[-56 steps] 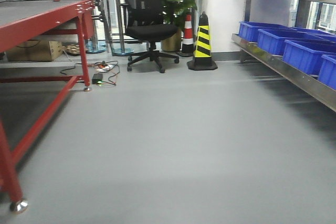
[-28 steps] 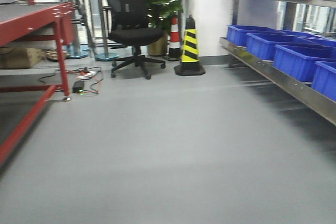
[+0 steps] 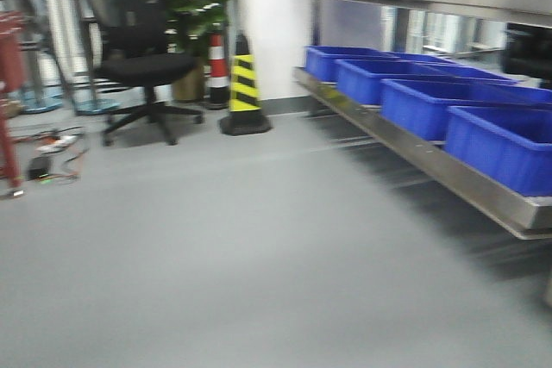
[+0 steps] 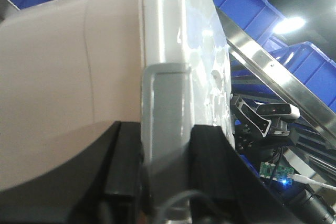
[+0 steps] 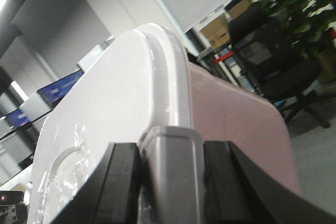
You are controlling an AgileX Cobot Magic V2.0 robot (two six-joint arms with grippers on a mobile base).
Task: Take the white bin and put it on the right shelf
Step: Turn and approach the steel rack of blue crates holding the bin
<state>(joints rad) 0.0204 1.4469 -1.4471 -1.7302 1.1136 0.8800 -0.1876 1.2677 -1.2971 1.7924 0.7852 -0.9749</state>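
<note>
– Pinkish-white plastic fills both wrist views: the white bin (image 4: pixel 52 77) hangs between my two arms. My left gripper (image 4: pixel 167 135) is closed tight on a grey clasp (image 4: pixel 165 93) at one end. My right gripper (image 5: pixel 172 153) is closed on the matching clasp at the other end, beside the lid (image 5: pixel 105 108).
– And the shelf (image 3: pixel 448 174)?
– Steel, running along the right from near to far. Blue crates (image 3: pixel 500 148) line its lower level. The front view is blurred.
– How would you do this well?
– I'd hold both ends level with an even grip and square up to the shelf. Then I'd look for a gap among the crates before lowering; none shows yet.
</note>
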